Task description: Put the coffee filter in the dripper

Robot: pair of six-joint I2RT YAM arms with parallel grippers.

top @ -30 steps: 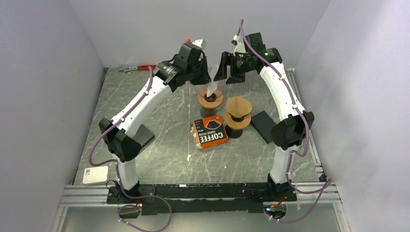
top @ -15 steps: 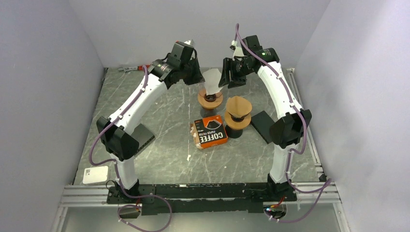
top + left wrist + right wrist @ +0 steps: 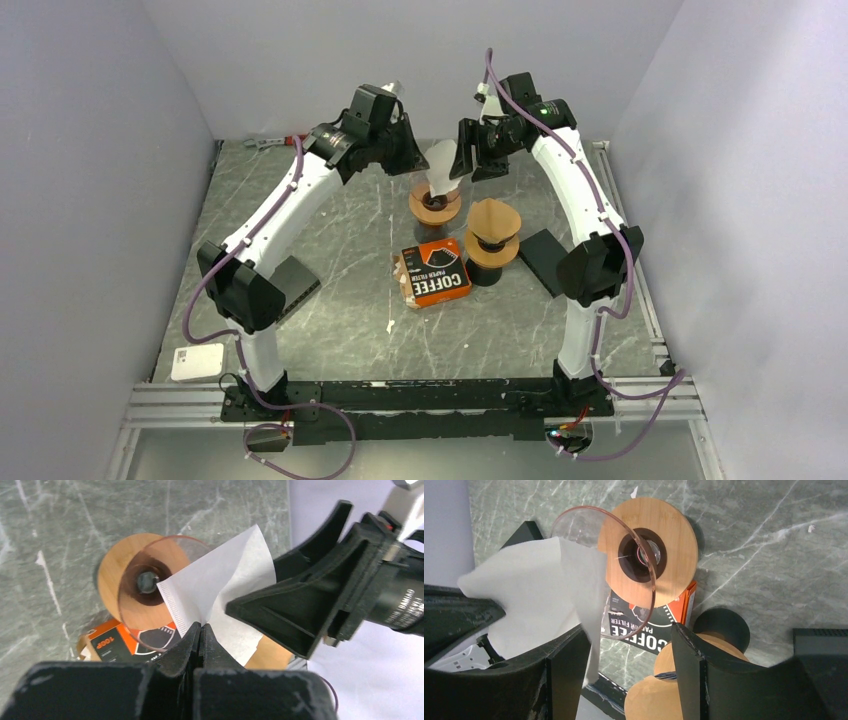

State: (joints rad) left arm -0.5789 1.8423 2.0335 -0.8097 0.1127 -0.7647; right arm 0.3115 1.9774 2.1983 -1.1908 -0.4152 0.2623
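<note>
My left gripper (image 3: pixel 417 160) is shut on the lower edge of a white paper coffee filter (image 3: pixel 439 163), which hangs in the air just above the dripper (image 3: pixel 434 205), a clear glass cone on a round wooden base. In the left wrist view the closed tips (image 3: pixel 201 626) pinch the filter (image 3: pixel 220 587) beside the glass cone (image 3: pixel 150 587). My right gripper (image 3: pixel 468 150) is open at the filter's other side. In the right wrist view, part of the filter (image 3: pixel 539 595) hangs just inside the left finger (image 3: pixel 569 665) of the gripper (image 3: pixel 629 630).
An orange and black coffee filter box (image 3: pixel 435 272) lies in front of the dripper. A second stand with a brown top (image 3: pixel 492 232) is to its right, then a black block (image 3: pixel 545 262). Red-handled pliers (image 3: pixel 285 141) lie at the back left, a white device (image 3: pixel 197 362) at the front left.
The left gripper has turned the filter a little and drawn back a little. The right gripper has closed a little beside the filter.
</note>
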